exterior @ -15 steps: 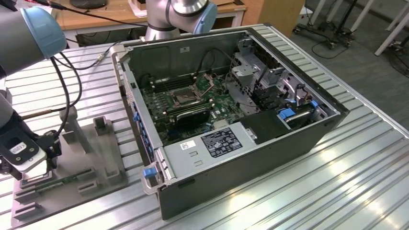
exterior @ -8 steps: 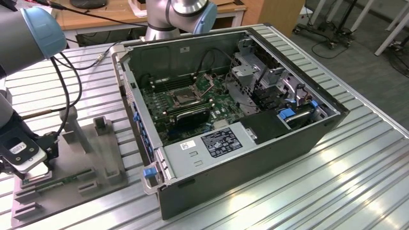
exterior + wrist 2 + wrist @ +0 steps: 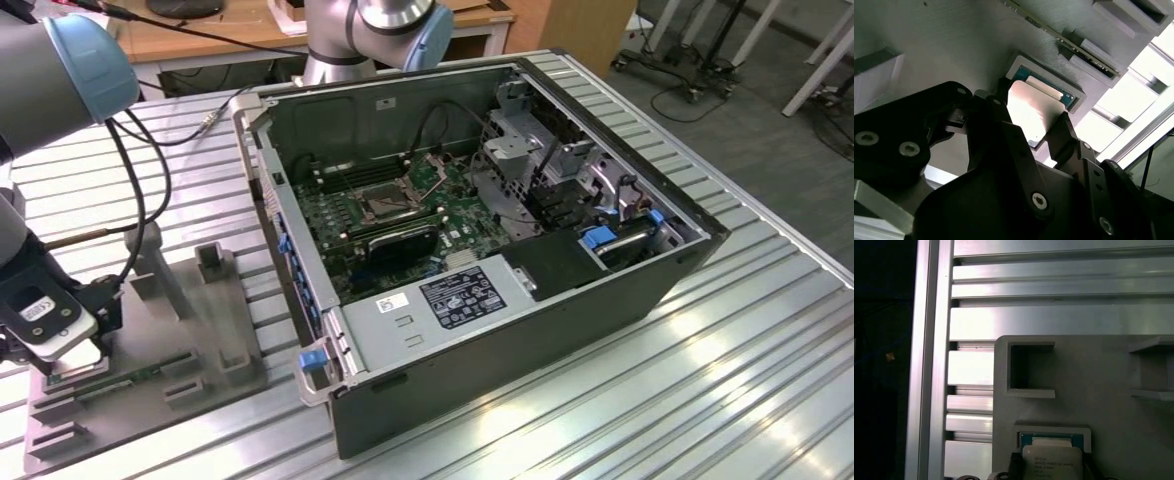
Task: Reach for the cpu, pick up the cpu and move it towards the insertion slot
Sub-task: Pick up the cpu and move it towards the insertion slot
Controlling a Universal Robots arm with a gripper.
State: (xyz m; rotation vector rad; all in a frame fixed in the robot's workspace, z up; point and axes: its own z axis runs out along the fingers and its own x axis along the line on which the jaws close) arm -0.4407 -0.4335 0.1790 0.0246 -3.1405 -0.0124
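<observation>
Cpu [image 3: 1029, 112] right beneath the gripper [image 3: 1033, 106]

cpu [image 3: 1054, 462] partly outside first wrist view

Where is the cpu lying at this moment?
In both wrist views the cpu lies in a shallow recess of the grey fixture, right under the claw; the fixture stands at the exterior view's left, beside the computer case.

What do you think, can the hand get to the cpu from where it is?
Probably yes. In the second wrist view the hand hangs right over the cpu, which lies flat in a recess of the grey fixture. Nothing lies on top of it or between the two.
</observation>
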